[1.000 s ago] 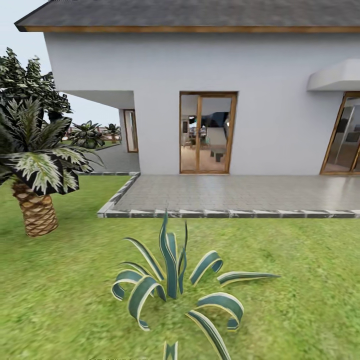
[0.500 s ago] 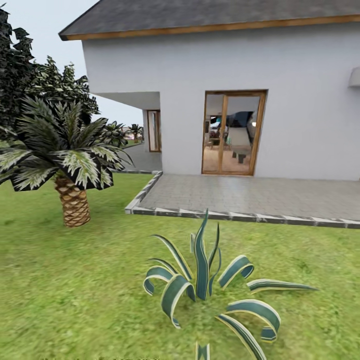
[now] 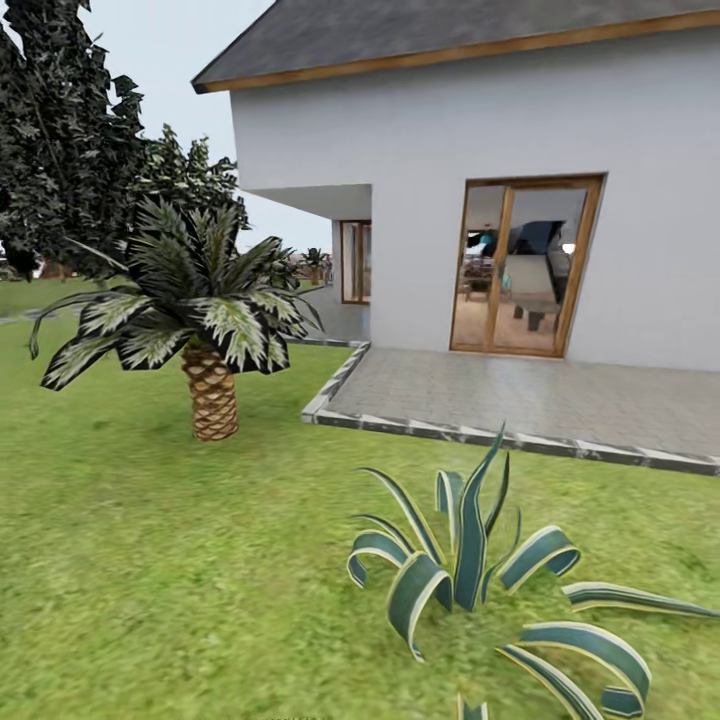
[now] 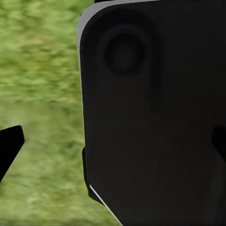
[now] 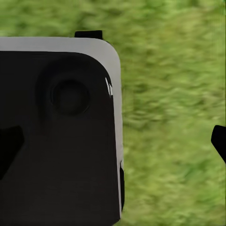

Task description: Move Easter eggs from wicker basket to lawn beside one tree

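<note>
Green lawn (image 3: 150,560) lies under both downward-pointing arms, each claw's fingertips spread wide apart, gripping nothing.

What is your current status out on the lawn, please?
Both pincers open and empty over grass. In transit on the lawn; striped agave close ahead, short palm to the left.

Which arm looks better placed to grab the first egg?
Neither yet. The head view shows lawn, a short palm, a spiky striped plant and the house. Both wrist views show grass beside the robot's dark base, fingertips wide apart, equally idle.
</note>
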`<state>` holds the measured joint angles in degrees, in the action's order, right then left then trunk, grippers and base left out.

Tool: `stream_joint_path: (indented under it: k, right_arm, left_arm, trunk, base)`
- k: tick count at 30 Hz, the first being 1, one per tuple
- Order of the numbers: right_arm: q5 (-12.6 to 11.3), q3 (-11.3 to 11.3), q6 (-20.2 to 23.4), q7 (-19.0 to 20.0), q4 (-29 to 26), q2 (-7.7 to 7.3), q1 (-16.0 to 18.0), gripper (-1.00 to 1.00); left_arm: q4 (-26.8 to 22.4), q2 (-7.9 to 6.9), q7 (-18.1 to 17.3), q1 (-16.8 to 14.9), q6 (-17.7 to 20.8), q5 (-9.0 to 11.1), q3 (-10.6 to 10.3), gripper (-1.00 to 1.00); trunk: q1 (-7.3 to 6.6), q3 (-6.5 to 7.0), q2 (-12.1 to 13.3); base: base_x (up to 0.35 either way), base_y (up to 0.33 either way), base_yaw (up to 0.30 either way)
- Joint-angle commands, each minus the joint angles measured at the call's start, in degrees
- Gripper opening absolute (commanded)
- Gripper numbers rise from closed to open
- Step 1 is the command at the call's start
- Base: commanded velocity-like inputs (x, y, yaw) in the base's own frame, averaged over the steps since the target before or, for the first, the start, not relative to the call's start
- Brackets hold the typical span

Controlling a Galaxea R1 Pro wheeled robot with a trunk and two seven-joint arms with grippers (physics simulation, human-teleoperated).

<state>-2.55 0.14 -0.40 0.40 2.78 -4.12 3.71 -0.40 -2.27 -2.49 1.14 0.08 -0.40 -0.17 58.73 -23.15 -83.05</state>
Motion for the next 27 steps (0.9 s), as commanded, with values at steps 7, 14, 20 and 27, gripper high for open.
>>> stream_joint_path:
  k: [7,14,20,27]
  right_arm:
    - [-0.3,0.0,0.0,0.0,0.1,-0.01,0.1,1.0]
    - [-0.3,0.0,0.0,0.0,0.1,-0.01,0.1,1.0]
    - [-0.3,0.1,0.0,0.0,0.1,-0.01,0.1,1.0]
    - [-0.3,0.1,0.0,0.0,0.1,-0.01,0.1,1.0]
  left_arm:
    - [0.0,-0.01,-0.2,0.0,0.0,0.0,0.0,1.0]
    - [0.0,-0.01,-0.2,0.0,0.0,0.0,0.0,1.0]
    - [0.0,-0.01,-0.2,0.0,0.0,0.0,0.0,1.0]
    - [0.0,-0.01,-0.2,0.0,0.0,0.0,0.1,1.0]
  trunk:
    - [0.0,-0.05,0.0]
    - [0.0,-0.05,0.0]
    - [0.0,-0.05,0.0]
    - [0.0,-0.05,0.0]
  base:
    - [0.0,0.319,0.248]
    - [0.0,0.31,0.248]
    - [0.0,0.285,0.248]
    - [0.0,0.237,0.248]
